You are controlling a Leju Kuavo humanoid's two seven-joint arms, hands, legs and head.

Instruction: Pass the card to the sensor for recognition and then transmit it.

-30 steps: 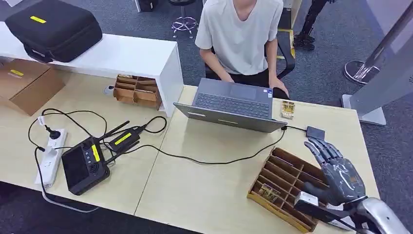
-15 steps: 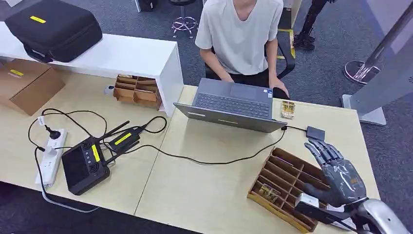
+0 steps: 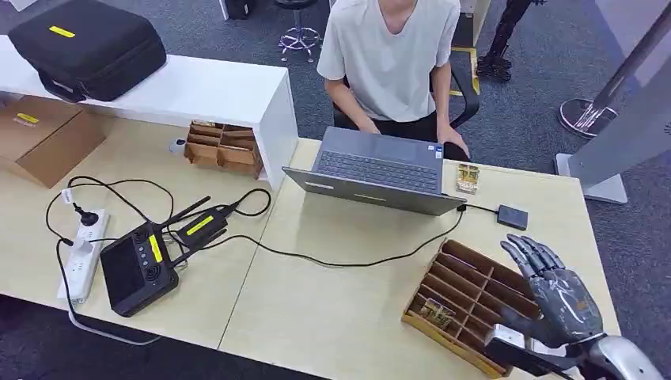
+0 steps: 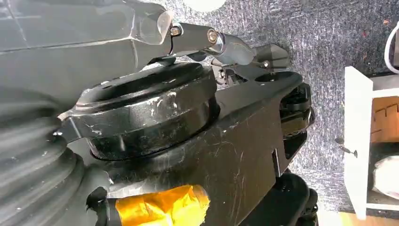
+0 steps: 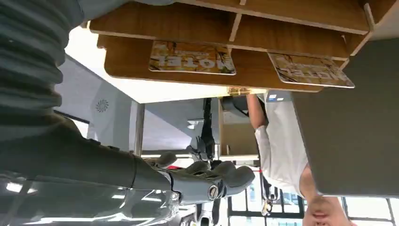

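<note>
The right hand (image 3: 563, 297), fingers spread and empty, hovers over the wooden rack (image 3: 463, 305); a card (image 3: 437, 313) apparently lies leftward in a near slot.

Wore a silver forearm shell ending in a translucent smoky-grey right hand (image 3: 558, 297) with darker ribbed fingers (image 3: 528, 255) and a pale grey block at the wrist (by the other wrist, scuffed black housings, bright screws and a band of yellow tape).
</note>
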